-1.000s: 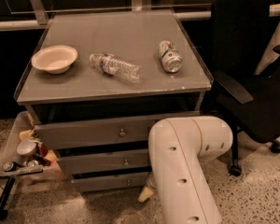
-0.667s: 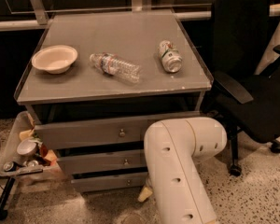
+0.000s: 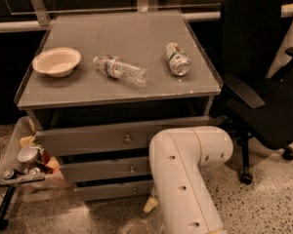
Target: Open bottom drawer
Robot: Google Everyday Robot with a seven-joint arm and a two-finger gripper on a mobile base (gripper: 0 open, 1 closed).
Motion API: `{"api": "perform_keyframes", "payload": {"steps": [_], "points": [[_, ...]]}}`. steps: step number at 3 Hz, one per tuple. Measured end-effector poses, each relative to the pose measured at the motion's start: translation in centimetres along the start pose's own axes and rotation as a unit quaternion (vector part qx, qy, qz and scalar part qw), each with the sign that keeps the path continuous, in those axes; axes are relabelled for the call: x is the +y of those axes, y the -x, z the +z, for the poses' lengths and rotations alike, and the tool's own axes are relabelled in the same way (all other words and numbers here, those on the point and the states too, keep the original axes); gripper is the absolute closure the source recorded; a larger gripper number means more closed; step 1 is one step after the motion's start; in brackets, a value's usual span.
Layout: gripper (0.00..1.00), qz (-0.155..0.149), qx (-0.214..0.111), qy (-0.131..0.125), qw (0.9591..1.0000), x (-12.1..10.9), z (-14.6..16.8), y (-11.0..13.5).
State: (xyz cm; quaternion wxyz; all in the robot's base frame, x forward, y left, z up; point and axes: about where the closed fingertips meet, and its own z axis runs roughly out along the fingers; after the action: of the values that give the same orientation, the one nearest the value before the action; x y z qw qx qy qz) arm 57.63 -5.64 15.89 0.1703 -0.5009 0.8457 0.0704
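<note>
The grey cabinet has three drawer fronts. The bottom drawer (image 3: 110,191) is the lowest and slimmest, with a tiny metal knob (image 3: 134,190), and it looks closed or nearly so. Above it are the middle drawer (image 3: 105,170) and the tall top drawer (image 3: 93,139). My white arm (image 3: 185,174) bends down in front of the cabinet's lower right. My gripper (image 3: 150,204) is mostly hidden behind the arm. Only a cream tip shows, just right of the bottom drawer's knob and near the floor.
On the cabinet top lie a cream bowl (image 3: 56,61), a clear water bottle (image 3: 120,70) on its side and a can (image 3: 177,59). A black office chair (image 3: 263,82) stands close at the right. A low cart with clutter (image 3: 24,162) stands at the left.
My arm has shifted slightly to the left in front of the drawers. The drawers and the things on top have not moved.
</note>
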Motion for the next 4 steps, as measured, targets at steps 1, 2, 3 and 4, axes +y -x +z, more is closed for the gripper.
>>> {"api": "perform_keyframes", "payload": {"steps": [1, 2, 3, 4], "points": [[0.0, 0.002, 0.004, 0.009, 1.0, 0.7, -0.1, -0.4], [0.0, 0.002, 0.004, 0.009, 1.0, 0.7, -0.5, -0.2], [0.0, 0.005, 0.01, 0.022, 0.9997, 1.8, -1.0, -1.1], [0.0, 0.005, 0.01, 0.022, 0.9997, 1.8, -1.3, -1.0]]}}
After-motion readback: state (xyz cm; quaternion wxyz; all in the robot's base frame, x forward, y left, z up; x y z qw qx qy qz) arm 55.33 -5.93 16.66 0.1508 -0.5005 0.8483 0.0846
